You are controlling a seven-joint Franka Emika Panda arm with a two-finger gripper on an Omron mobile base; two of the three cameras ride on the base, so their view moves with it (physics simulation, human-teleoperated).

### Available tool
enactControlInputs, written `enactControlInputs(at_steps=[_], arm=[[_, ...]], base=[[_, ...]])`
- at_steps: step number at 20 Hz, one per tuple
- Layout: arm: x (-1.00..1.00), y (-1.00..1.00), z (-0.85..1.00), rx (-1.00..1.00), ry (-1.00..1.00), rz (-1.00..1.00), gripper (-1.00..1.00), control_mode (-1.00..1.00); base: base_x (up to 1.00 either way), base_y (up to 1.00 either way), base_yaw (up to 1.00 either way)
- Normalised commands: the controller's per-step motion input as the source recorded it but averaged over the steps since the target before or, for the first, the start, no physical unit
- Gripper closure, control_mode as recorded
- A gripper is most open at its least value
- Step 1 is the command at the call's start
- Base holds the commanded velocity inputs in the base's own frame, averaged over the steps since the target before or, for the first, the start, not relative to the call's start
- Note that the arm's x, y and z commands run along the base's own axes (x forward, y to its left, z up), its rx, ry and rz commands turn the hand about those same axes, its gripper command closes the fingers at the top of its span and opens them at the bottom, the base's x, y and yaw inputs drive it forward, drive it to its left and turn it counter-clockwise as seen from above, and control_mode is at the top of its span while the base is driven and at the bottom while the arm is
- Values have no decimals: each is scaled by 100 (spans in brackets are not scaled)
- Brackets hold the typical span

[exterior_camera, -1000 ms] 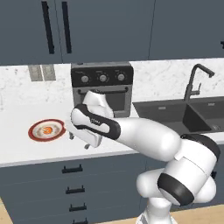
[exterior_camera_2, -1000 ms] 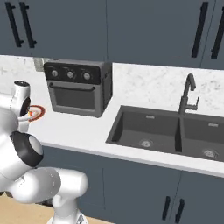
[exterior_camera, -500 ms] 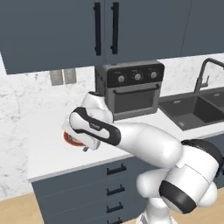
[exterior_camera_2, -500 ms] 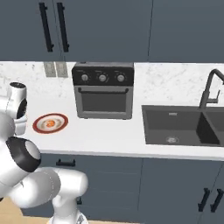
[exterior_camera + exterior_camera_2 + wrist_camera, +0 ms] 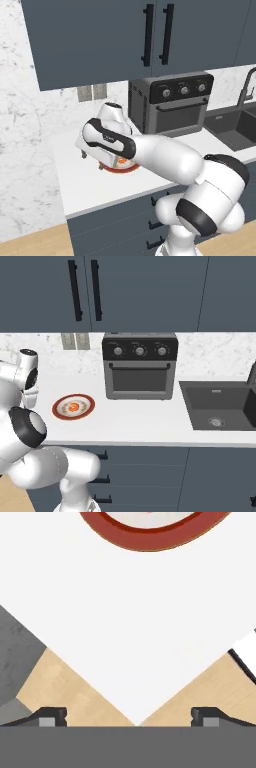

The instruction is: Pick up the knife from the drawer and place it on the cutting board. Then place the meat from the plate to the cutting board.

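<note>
The meat (image 5: pixel 74 406) lies at the centre of the plate (image 5: pixel 59 412), a small orange-pink piece on the white middle. The plate sits on the white bench (image 5: pixel 150 423), near its front edge and to the left of the black oven (image 5: pixel 140 366). In the hand view the plate's red-brown rim (image 5: pixel 150 539) shows at the top, with a corner of the bench below it and wood floor (image 5: pixel 60 682) beyond the bench edges.

The knife and the cutting board cannot be located from these views. Judged from this, the knife step is not yet done and the drawer is still to be opened.

The tool (image 5: pixel 129 717) is wide open and holds nothing; its two dark tips stand well apart at the bottom of the hand view. It hangs over the front corner of the bench, just beside the plate, pointing downward. In the left base view the arm's forward link covers part of the plate (image 5: pixel 122 167).

To do the step well:
- Keep the tool clear of the plate so the meat is not disturbed.
- Keep the closed drawer fronts (image 5: pixel 215 476) under the bench in view before reaching.
- Keep the tool wide until it straddles the knife handle.

A likely risk is clipping the bench edge while lowering the arm.
</note>
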Motion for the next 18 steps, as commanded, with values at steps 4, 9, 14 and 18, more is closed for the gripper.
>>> enactControlInputs(at_steps=[4, 9, 14, 18], arm=[[-5, -100, -7, 0, 0, 15, -100, -100], [0, -80, -4, -14, 1, 26, -100, -100], [1, -54, -42, -26, 6, 18, -100, -100], [37, -16, -90, -13, -6, 12, -100, -100]], base=[[0, 0, 0], [0, 0, 0], [0, 0, 0], [0, 0, 0]])
